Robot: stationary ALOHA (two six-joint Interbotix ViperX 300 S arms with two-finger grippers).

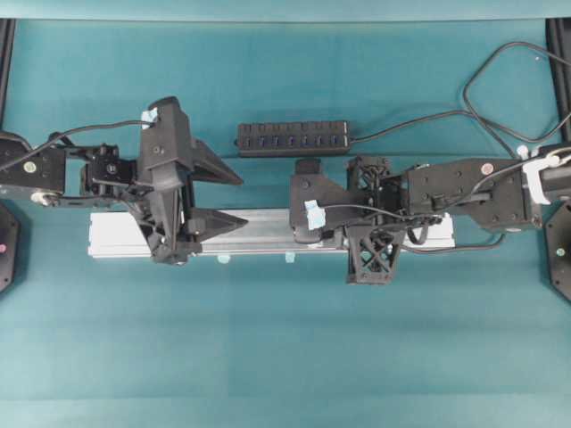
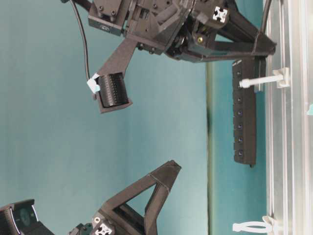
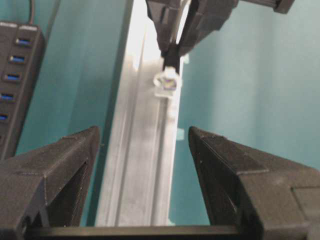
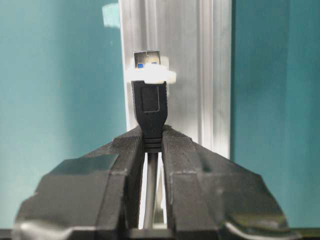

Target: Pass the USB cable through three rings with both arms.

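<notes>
**So, plug is poking through a ring, now comes the handoff**

Right gripper (image 4: 152, 142) is clenched on the USB cable (image 4: 151, 107), pinching the rear end of the black plug, where the cord begins. Straight ahead of its fingertips the tip already sits inside one of the three rings (image 4: 150, 76), a little translucent white loop on the edge of the silver rail (image 4: 215, 75). In the left wrist view the metal end shows through the loop on the far side, so I'd call this ring threaded by the tip only; which ring of the three it is, I can't say.

Left gripper (image 3: 142, 145) is released, jaws wide, straddling the rail with the ring dead ahead between its fingers and a bit apart from them.

How I'd do it well: keep the plug level and in line with the rail so it doesn't snag the loop, bring the left one in along that same line, close on the metal tip past the ring, and only then let the right one go. Otherwise the cord probably slides back out.

The cable itself is thin black cord with a boxy black plug and a silver tip showing blue inside
</notes>
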